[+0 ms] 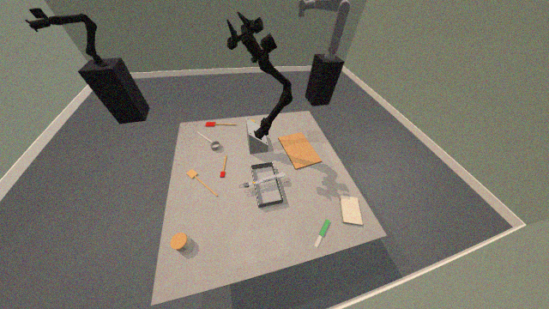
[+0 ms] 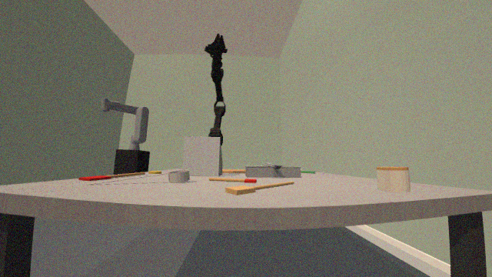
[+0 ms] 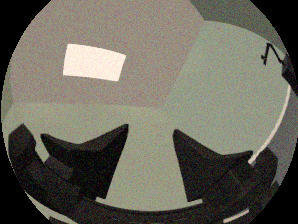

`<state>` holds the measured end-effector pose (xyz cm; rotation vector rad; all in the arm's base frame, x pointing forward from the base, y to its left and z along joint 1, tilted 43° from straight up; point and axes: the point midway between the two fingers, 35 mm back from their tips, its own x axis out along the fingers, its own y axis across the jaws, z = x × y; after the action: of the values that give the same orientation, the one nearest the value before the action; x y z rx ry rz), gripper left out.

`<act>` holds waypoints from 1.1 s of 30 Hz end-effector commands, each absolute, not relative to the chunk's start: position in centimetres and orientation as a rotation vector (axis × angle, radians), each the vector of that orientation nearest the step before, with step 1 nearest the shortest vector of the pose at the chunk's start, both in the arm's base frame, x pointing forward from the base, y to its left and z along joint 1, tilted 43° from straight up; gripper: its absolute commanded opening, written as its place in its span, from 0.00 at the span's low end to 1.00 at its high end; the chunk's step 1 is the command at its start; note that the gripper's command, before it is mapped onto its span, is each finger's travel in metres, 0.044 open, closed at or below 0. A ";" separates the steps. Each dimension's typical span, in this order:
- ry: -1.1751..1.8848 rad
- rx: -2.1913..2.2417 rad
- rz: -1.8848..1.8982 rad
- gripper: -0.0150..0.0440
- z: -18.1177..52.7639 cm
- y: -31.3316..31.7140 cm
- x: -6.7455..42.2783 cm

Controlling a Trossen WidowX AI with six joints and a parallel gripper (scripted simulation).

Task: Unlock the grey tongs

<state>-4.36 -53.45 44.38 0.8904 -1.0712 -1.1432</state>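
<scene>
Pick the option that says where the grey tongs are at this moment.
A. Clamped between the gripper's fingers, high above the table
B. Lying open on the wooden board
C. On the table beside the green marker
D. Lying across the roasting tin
D: in the top view the grey tongs lie across the roasting tin, while the gripper is raised far above the table, open and holding nothing, and the wooden board is bare.

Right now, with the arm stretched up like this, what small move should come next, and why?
Probably swing the arm down so the tool faces the table. It stands high above its pedestal, part open and holding nothing, and the wrist view shows only ceiling and wall between the fingers. The grey tongs lie untouched across the roasting tin, so the approach has not begun.
</scene>
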 end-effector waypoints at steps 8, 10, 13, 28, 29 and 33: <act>-0.761 1.301 -0.978 0.69 32.2 -53.8 10.7; -0.696 1.371 -0.949 0.69 29.9 -53.1 13.4; -0.594 1.471 -0.906 0.69 26.6 -51.5 17.4; -0.009 1.889 -0.728 0.69 11.2 -36.5 32.6; 0.034 1.911 -0.719 0.69 10.3 -35.2 33.2; 0.209 1.993 -0.689 0.69 6.8 -29.7 35.1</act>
<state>34.01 -33.44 9.19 1.9309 0.0892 -0.7062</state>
